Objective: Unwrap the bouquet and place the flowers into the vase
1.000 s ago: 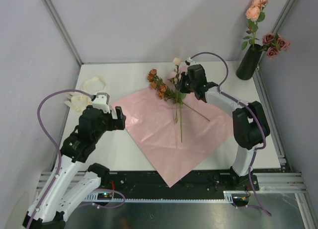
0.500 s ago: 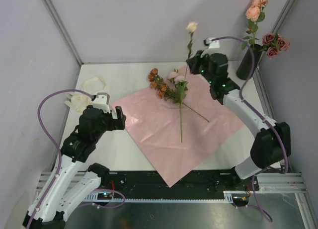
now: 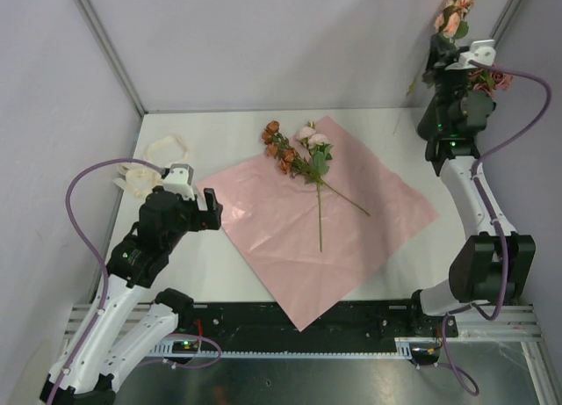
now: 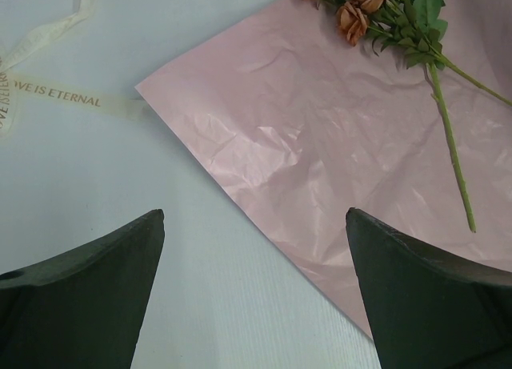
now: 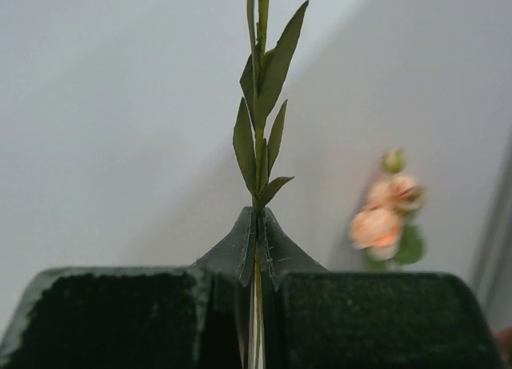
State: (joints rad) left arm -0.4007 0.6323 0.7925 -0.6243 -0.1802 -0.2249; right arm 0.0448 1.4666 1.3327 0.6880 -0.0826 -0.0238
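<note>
Holding one leafy stem (image 5: 258, 145) upright, your right gripper (image 5: 256, 249) was pressed together on it, raised well above the table and beyond the far right corner of the pink paper sheet (image 3: 290, 247). That put you in the loading step: the bouquet was already unwrapped, the sheet lay flat, and the cream ribbon (image 3: 162, 152) sat off the sheet's far left side. The vase stood beyond that same far right corner, but your right arm covered its body in the overhead view. Only peach and rust blooms (image 3: 450, 20), which looked to be in it already, showed around the arm. The other flowers (image 3: 297, 155) lay on the far half of the sheet, heads toward its far corner and stalks trailing toward its middle. Your left gripper (image 3: 209, 210) hung spread wide and empty just off the sheet's left corner. Next, by my judgement, you needed to bring the stem's lower end over the vase mouth, lower it straight in without knocking the blooms there, and only then let go. Since the mouth was hidden, alignment was the risk.
</note>
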